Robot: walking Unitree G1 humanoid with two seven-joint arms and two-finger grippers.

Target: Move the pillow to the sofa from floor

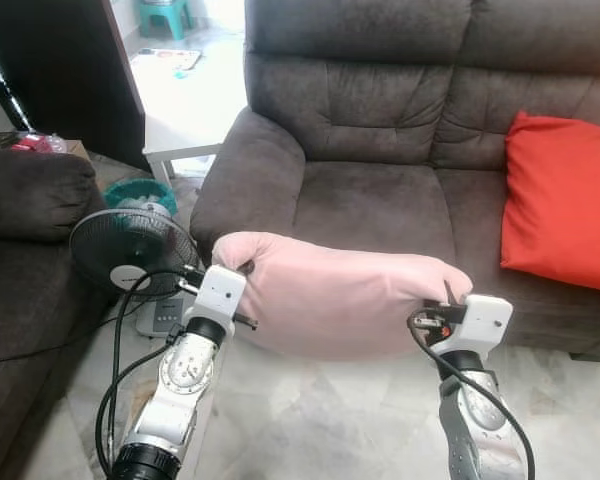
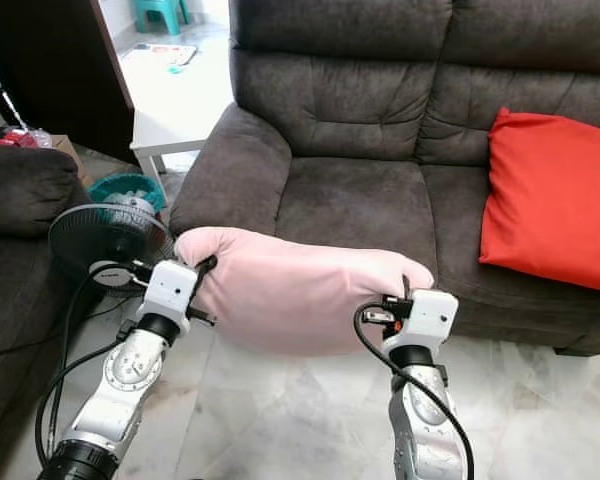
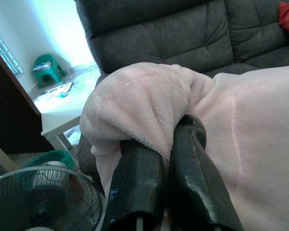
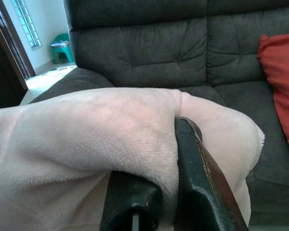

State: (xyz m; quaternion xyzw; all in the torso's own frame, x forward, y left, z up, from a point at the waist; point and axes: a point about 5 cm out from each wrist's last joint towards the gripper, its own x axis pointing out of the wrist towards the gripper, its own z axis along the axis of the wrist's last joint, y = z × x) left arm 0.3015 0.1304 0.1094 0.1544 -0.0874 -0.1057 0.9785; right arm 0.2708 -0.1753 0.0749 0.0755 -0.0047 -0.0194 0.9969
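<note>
Holding: both grippers clamped one pale pink pillow (image 1: 345, 300), which hung off the tiled floor (image 1: 310, 420) in front of the dark grey sofa (image 1: 380, 200), not yet on its seat.
Far left: a second dark sofa's arm (image 1: 25, 190) stood at the frame edge, with a black pedestal fan (image 1: 130, 252) just beside it and a teal basket (image 1: 138, 190) behind the fan.
Background left: a white low table (image 1: 185, 135) stood near the sofa's armrest; a green stool (image 1: 163, 14) sat farther back in the bright room.
Left gripper (image 3: 166, 159): its two black fingers (image 3: 137, 187) were pressed nearly together, pinching a bunched fold at the pillow's left end.
Pillow: it stretched level between the two arms, its plush cover wrinkled at both pinched ends.
Right gripper (image 4: 171, 159): its fingers (image 4: 202, 183) were closed tight on a fold at the pillow's right end, fabric squeezed between them.
Right: a red cushion (image 1: 560, 200) leaned upright against the sofa's backrest, well apart from the pillow.
</note>
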